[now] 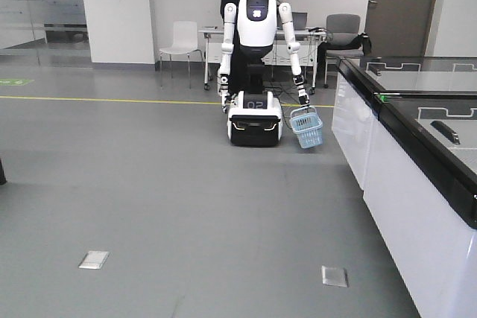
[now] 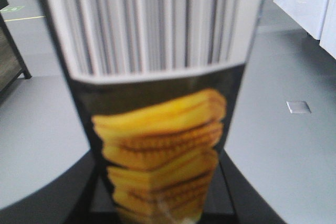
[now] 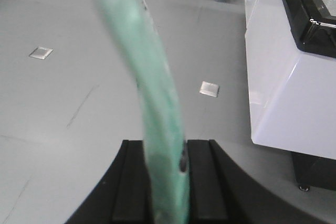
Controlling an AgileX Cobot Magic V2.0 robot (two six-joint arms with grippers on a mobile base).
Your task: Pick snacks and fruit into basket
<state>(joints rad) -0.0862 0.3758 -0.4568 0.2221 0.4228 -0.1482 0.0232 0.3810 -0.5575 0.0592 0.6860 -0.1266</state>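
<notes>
The left hand (image 2: pixel 163 211) grips a black chip-printed snack pouch (image 2: pixel 163 145), the right hand (image 3: pixel 167 192) a thin teal pouch (image 3: pixel 152 77). Both look picked; next, reach the distant pale-blue plastic basket (image 1: pixel 306 132).

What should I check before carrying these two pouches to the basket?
1. Left gripper holding the chip pouch: ok, clamped, and the pouch fills the view.
2. Right gripper holding the teal pouch: ok, clamped and seen edge-on.
3. Basket located: ok, it hangs from the humanoid's hand across the room.
4. Basket within reach: not ok, it looks far off.
5. Floor towards the basket: ok as far as seen, only flat plates set in it.
</notes>
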